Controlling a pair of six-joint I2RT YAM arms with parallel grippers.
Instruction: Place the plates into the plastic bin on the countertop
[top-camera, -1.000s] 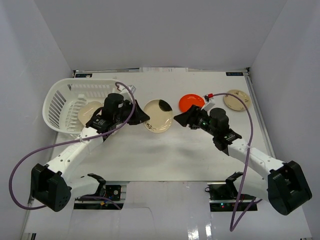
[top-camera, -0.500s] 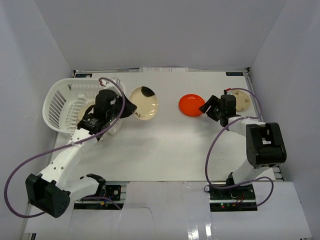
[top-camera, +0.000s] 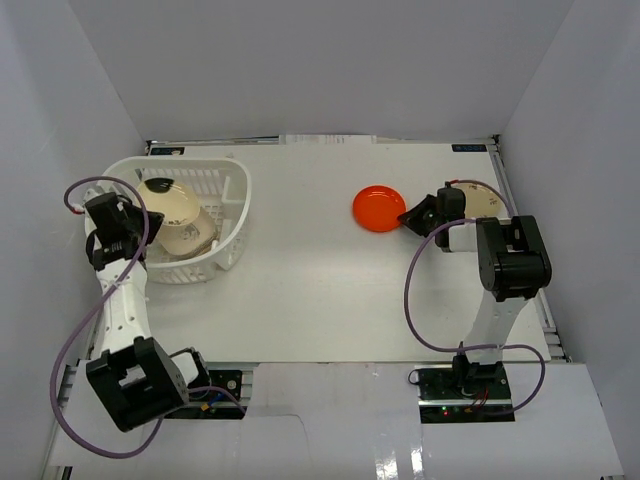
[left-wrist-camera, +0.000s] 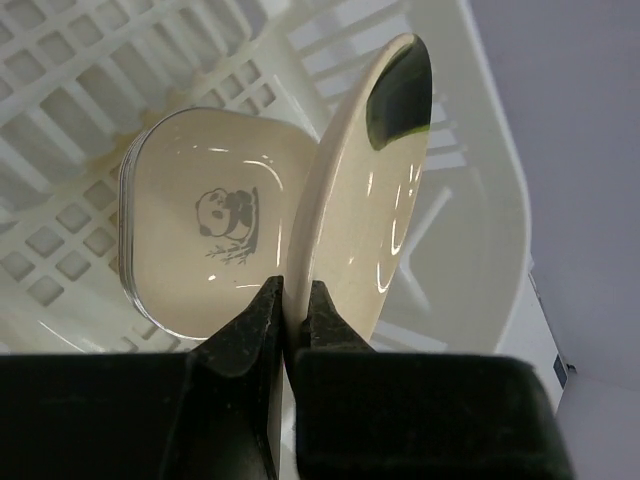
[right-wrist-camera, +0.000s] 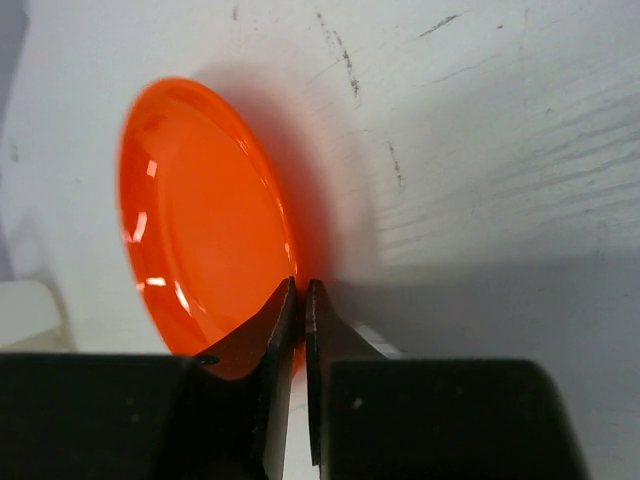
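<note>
The white plastic bin (top-camera: 228, 215) stands at the left of the countertop (top-camera: 320, 290). My left gripper (top-camera: 140, 222) is shut on the rim of a round cream plate (top-camera: 165, 198) with a dark patch, held on edge inside the bin. In the left wrist view this plate (left-wrist-camera: 370, 220) rises from my gripper (left-wrist-camera: 297, 300), beside a cream rounded-square panda-print plate (left-wrist-camera: 215, 230) lying in the bin (left-wrist-camera: 480, 200). My right gripper (top-camera: 405, 217) is shut on the near rim of the orange-red plate (top-camera: 378, 208), which rests on the countertop. The right wrist view shows my gripper (right-wrist-camera: 301, 300) pinching that plate (right-wrist-camera: 200, 220).
Another cream plate (top-camera: 486, 198) lies at the far right, partly hidden by my right arm. White walls close in the countertop on the left, back and right. Cables loop from both arms near the front edge.
My left arm swung the cream plate leftward from the table into the bin. My right gripper moved to the orange-red plate and shut on its rim.
</note>
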